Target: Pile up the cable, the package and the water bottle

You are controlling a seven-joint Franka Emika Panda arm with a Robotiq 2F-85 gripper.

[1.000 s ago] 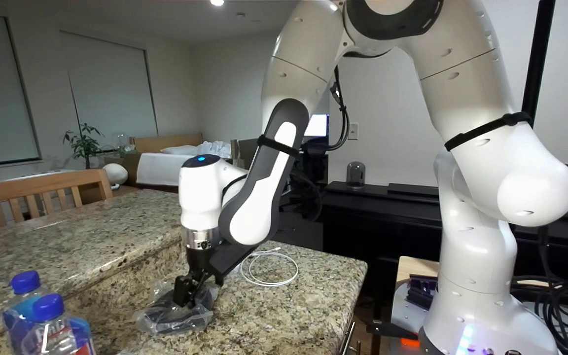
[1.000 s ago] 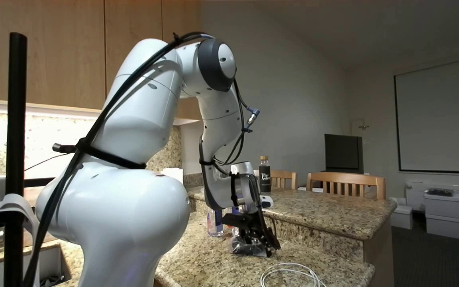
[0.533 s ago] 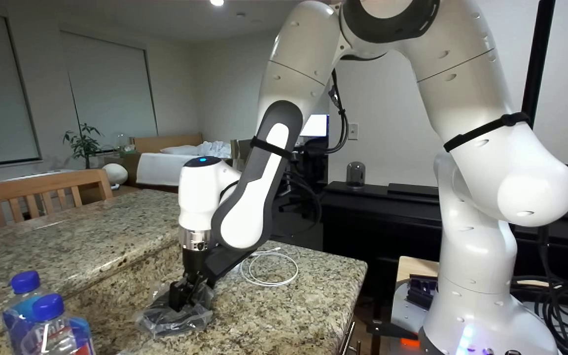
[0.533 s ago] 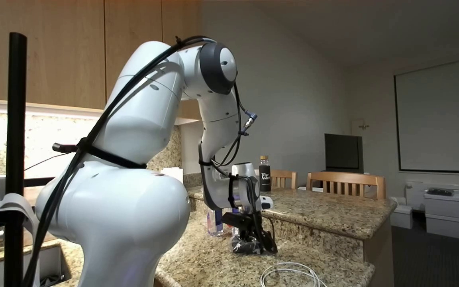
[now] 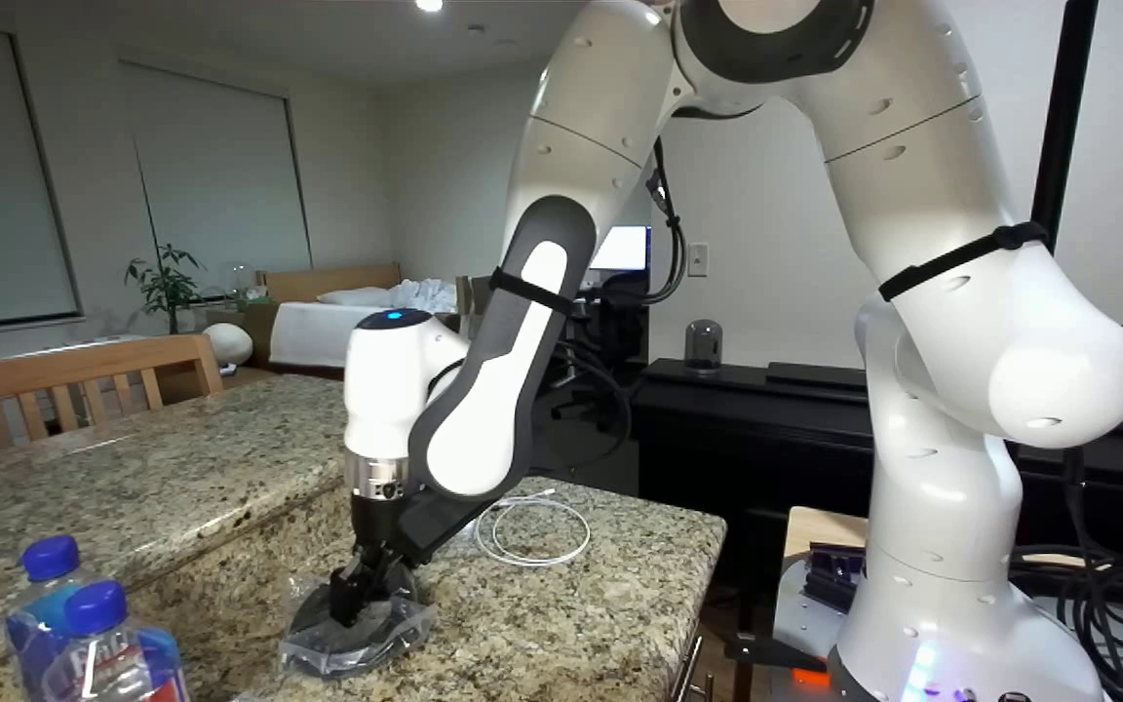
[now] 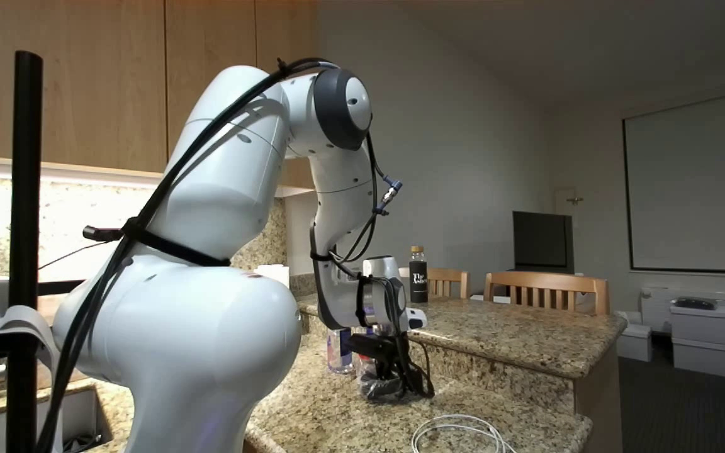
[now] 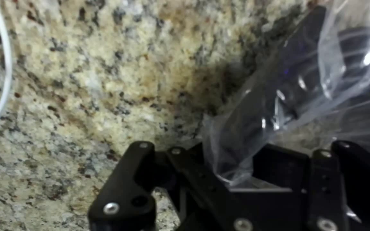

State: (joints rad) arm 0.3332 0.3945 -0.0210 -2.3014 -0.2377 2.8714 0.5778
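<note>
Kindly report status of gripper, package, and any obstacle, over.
Gripper: jaws astride edge of package. Grip and lift unclear. Cable on counter, apparently not obstructing.

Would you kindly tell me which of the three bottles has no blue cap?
The black-wrapped bottle on the raised counter: its cap is tan, while both clear bottles have blue caps.

I found the wall (image 6: 463,170) dim while glare beneath the cabinets (image 6: 129,82) bleached the backsplash (image 6: 95,204). My wrist view was soft, the package (image 7: 303,83) glinting.

Package (image 5: 371,639) — between cable (image 7: 8,68) and bottles (image 5: 105,655).
</note>
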